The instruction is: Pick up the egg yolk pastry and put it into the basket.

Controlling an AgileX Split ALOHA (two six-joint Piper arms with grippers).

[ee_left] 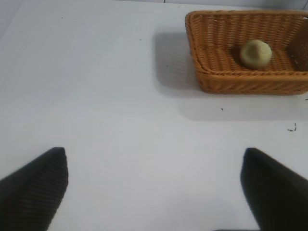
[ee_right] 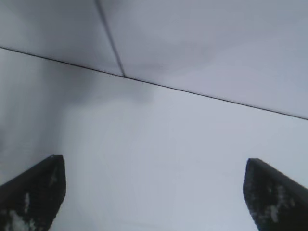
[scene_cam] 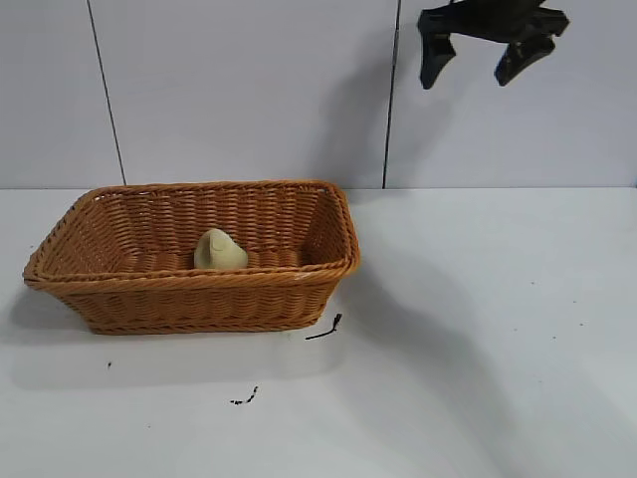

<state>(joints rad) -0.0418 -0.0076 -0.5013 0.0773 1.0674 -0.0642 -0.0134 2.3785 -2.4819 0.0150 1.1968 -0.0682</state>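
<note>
The pale yellow-green egg yolk pastry [scene_cam: 219,251] lies inside the orange-brown wicker basket [scene_cam: 149,297], on its floor near the middle; the left wrist view also shows the pastry [ee_left: 255,53] in the basket [ee_left: 240,82]. My right gripper [scene_cam: 476,58] hangs high above the table at the back right, open and empty, well away from the basket. Its wrist view shows the right gripper [ee_right: 154,166] with dark fingertips [ee_right: 41,185] wide apart over bare table and wall. My left gripper [ee_left: 154,161] is open with nothing between its fingers, away from the basket, out of the exterior view.
The white table [scene_cam: 478,339] runs wide to the right of the basket. Small dark scraps [scene_cam: 324,329] lie on it by the basket's front right corner, and another dark scrap [scene_cam: 245,397] nearer the front. A grey panelled wall [scene_cam: 249,90] stands behind.
</note>
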